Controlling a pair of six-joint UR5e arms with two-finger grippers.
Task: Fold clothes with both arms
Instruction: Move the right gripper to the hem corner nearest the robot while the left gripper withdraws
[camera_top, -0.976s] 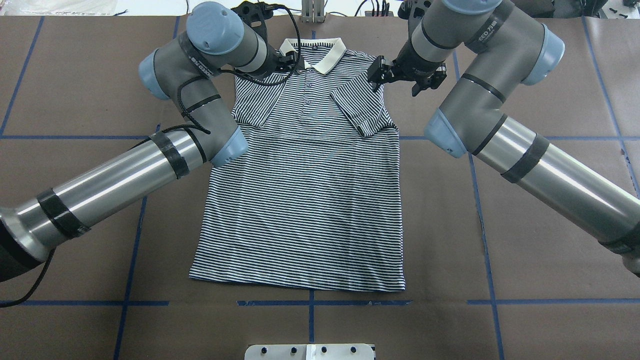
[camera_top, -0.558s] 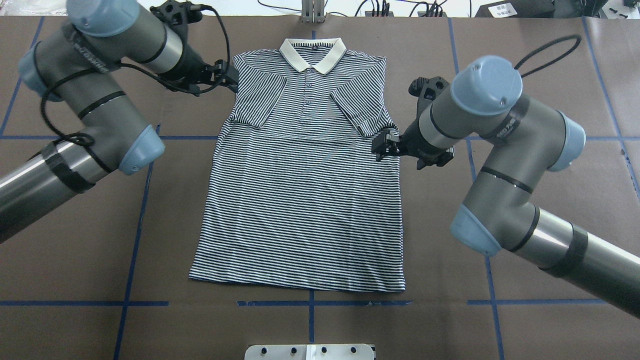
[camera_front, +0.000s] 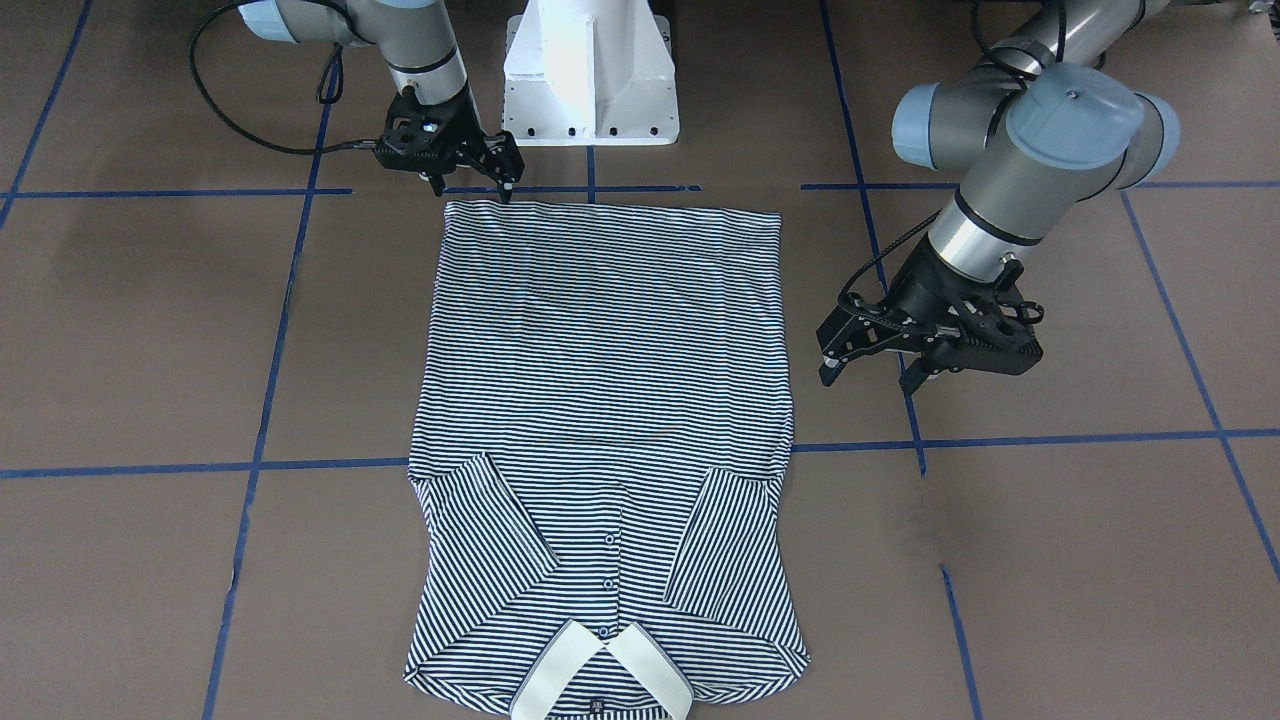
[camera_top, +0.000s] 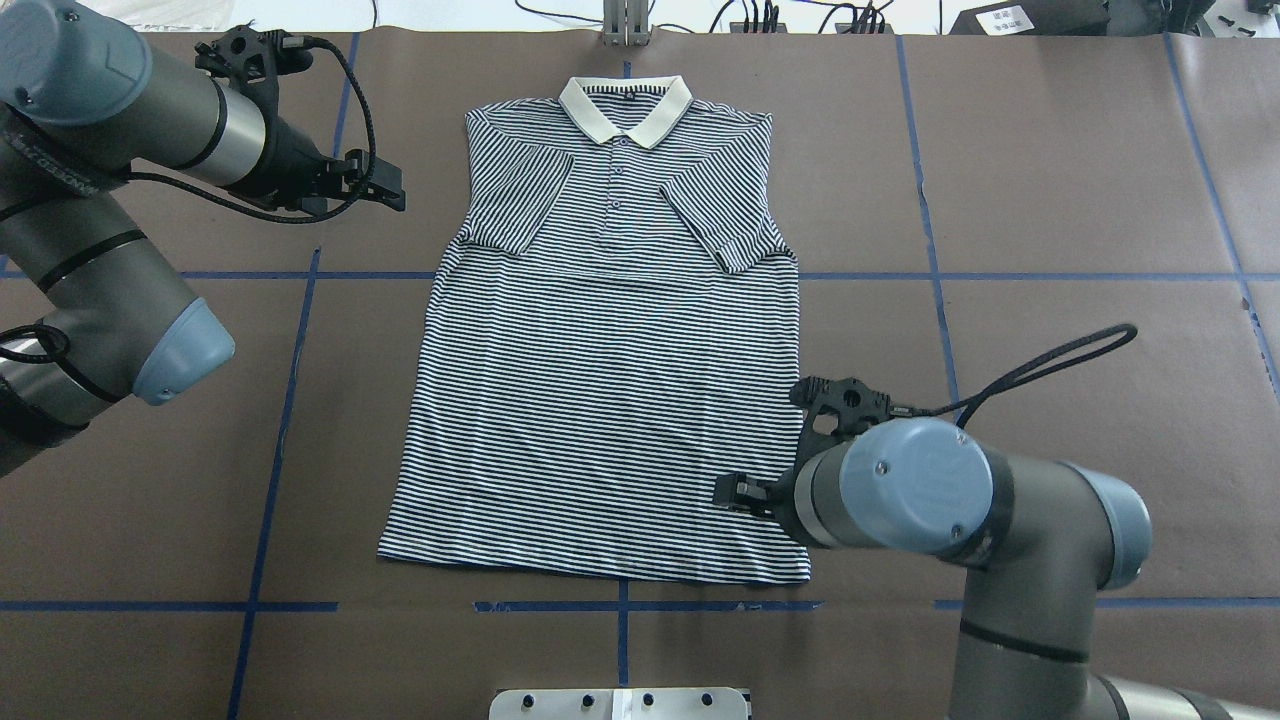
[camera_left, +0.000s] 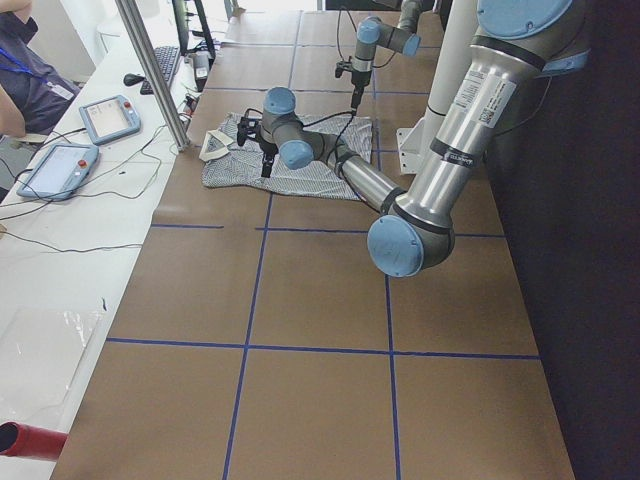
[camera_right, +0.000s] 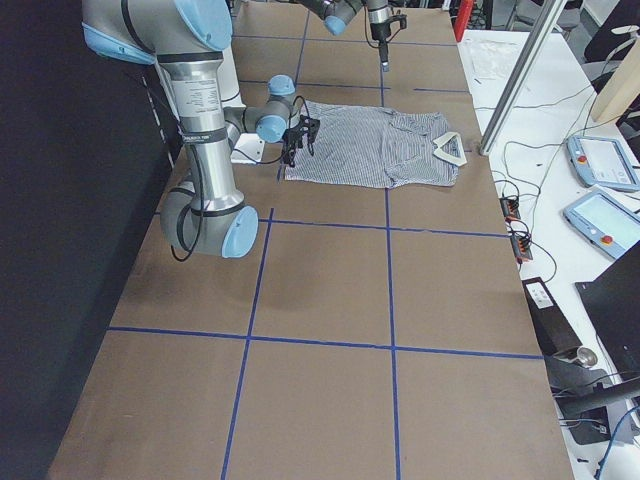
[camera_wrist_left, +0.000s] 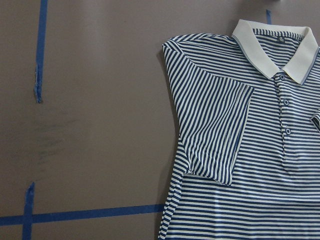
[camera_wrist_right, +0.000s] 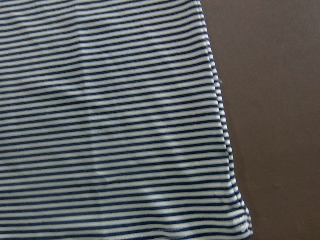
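The open black right claw (camera_top: 730, 492) hangs over the flat navy-and-white striped polo shirt (camera_top: 600, 380), lower right, probably to grab that corner; the open black left claw (camera_top: 392, 192) waits upper left.

Lit bright and even from overhead, w/ only soft, faint shadows on the brown table (camera_wrist_left: 100, 100) along the edges of the shirt (camera_wrist_left: 240, 150). Blown out to near-white on the pedestal (camera_front: 590, 70) in the front view and past the table's far edge in the overhead view, plus pale sheen on the metal tube of the left arm (camera_left: 470, 110) in the left side view. Sharp in the left wrist view, slightly soft w/ smeared stripes in the right wrist view; small, low-res at the table's far end in both side views, w/ a black underexposed strip along the robot-side edge.
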